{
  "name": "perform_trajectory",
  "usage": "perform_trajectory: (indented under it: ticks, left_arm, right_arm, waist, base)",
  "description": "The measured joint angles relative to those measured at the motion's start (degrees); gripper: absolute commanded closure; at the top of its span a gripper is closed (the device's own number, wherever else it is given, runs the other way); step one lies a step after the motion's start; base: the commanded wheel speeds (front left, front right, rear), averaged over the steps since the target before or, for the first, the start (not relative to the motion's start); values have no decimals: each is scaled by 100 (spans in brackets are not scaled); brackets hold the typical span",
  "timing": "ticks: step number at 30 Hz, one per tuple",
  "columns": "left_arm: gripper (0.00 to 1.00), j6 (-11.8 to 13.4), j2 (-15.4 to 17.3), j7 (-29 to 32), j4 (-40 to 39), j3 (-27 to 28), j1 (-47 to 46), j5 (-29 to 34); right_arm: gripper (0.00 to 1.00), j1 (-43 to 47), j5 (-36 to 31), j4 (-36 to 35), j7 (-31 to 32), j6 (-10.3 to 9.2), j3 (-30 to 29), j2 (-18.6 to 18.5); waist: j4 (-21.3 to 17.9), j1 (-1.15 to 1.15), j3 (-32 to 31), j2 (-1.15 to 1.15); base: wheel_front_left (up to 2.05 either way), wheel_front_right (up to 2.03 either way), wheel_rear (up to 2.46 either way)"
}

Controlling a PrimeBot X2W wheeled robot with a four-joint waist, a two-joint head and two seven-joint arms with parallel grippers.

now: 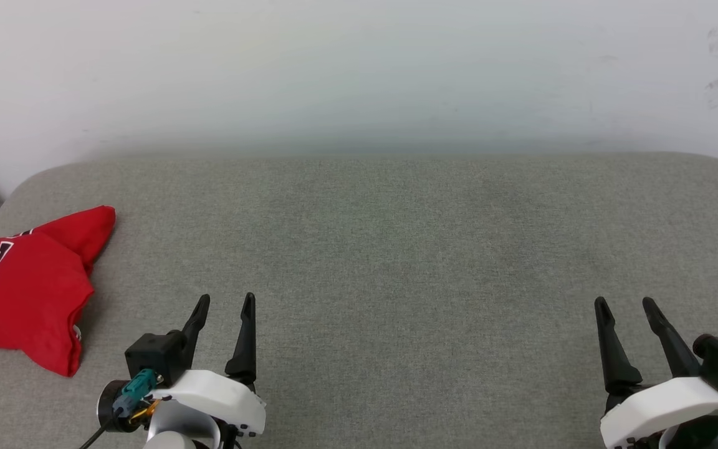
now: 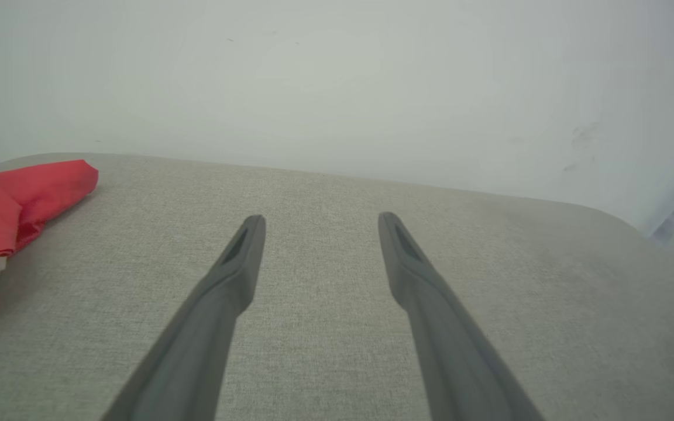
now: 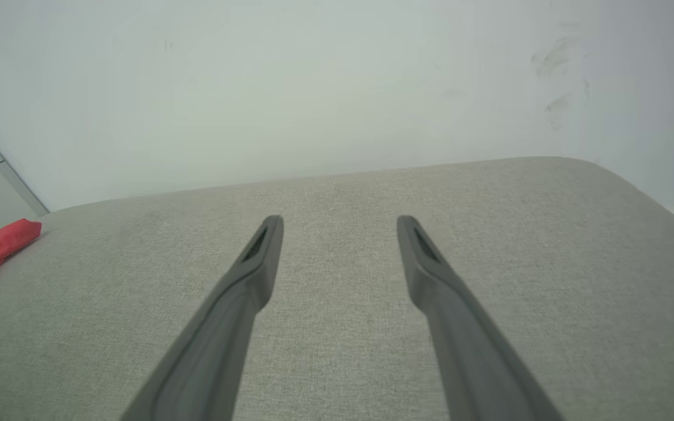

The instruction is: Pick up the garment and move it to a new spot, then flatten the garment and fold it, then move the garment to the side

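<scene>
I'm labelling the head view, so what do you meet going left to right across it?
red garment, lying on the grey surface → left gripper, open → right gripper, open.

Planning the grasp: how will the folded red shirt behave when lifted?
Probably floppy: the red shirt lies in soft folds, so it should drape and unfold. Likely light: thin cloth. It may drag on the woven grey fabric surface.

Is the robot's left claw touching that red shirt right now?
Apart. The head view shows a strip of bare grey cushion between the open left gripper and the garment, which lies off to its left.
</scene>
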Motion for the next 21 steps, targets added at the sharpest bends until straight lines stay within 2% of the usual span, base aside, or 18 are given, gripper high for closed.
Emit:
perform_trajectory:
  ticks: [21]
  left_arm:
    - [0, 157, 81, -252, 118, -167, -87, 914]
  right_arm:
    - [0, 24, -769, -88, -248, 9, -36, 0]
  waist:
    - [17, 0, -8, 0]
  base:
    - [0, 0, 0]
